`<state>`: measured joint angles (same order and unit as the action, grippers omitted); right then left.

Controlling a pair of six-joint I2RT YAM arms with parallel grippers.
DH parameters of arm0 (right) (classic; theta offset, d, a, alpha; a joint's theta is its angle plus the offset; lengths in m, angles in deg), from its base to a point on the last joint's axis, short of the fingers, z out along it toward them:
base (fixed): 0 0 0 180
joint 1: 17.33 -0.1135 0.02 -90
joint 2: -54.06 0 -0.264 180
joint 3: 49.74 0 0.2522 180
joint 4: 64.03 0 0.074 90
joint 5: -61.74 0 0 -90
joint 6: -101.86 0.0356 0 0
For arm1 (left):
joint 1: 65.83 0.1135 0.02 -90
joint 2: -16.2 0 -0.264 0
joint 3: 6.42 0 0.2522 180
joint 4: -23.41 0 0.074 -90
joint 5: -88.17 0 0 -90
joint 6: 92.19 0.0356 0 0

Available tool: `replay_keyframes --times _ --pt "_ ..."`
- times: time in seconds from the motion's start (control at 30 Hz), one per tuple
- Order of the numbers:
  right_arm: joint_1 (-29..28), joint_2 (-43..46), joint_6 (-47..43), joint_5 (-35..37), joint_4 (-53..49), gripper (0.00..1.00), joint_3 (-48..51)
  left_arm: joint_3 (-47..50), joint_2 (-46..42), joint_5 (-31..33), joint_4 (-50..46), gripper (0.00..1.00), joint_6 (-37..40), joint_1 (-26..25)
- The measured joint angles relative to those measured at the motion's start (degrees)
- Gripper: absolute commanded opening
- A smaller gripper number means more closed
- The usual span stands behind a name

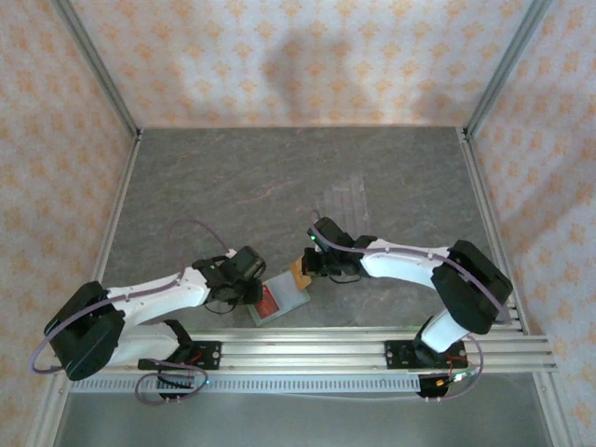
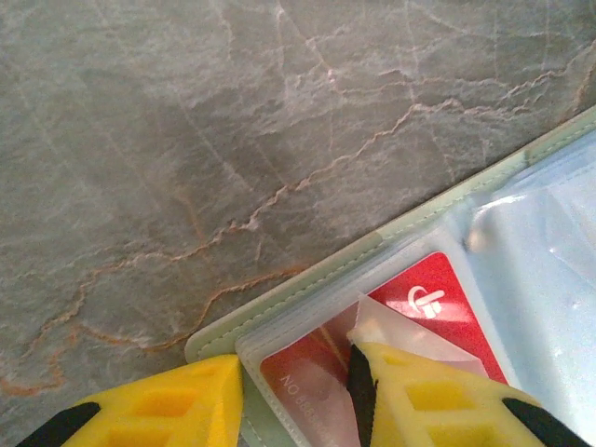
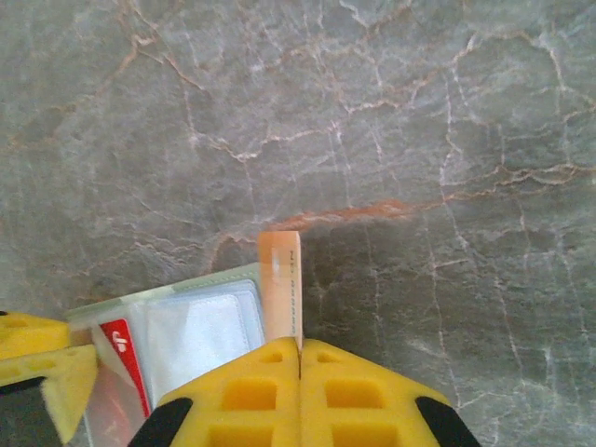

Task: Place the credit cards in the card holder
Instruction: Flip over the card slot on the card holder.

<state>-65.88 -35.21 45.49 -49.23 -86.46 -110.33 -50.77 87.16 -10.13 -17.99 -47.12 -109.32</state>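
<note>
While the grey stone bench [image 1: 233, 186] carries it near the front edge, the green wallet [image 1: 291, 300] lies open between both hands, red card [image 2: 419, 298] in its clear pocket. Left hand [image 2: 296, 372] spread partway over the wallet corner, one finger on that pocket. Right hand [image 3: 300, 349] pinching orange card [image 3: 281, 279] on edge, just beside wallet.

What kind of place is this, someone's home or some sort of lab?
Most likely a robot test cell, not a home: a left arm and a right arm bolted to an aluminium rail, a stone-look tabletop, and wallpapered panels in a metal frame boxing it in.
</note>
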Motion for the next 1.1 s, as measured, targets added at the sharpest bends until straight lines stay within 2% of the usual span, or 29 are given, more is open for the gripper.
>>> replay_keyframes --times 0.27,0.5,1.1 --pt "-1.95 -0.2 0.42 -0.17 2.32 0.0 -0.22 -4.31 5.55 -0.11 -3.02 0.35 0.85 -0.02" --pt "-3.19 -2.19 1.77 -4.94 5.07 0.0 -0.31 -6.62 8.17 -0.28 -5.03 0.34 1.49 -0.02" --pt "-3.93 -3.96 7.17 -11.5 12.24 0.0 -0.81 -6.51 7.78 -0.83 -4.92 0.4 1.75 0.76"
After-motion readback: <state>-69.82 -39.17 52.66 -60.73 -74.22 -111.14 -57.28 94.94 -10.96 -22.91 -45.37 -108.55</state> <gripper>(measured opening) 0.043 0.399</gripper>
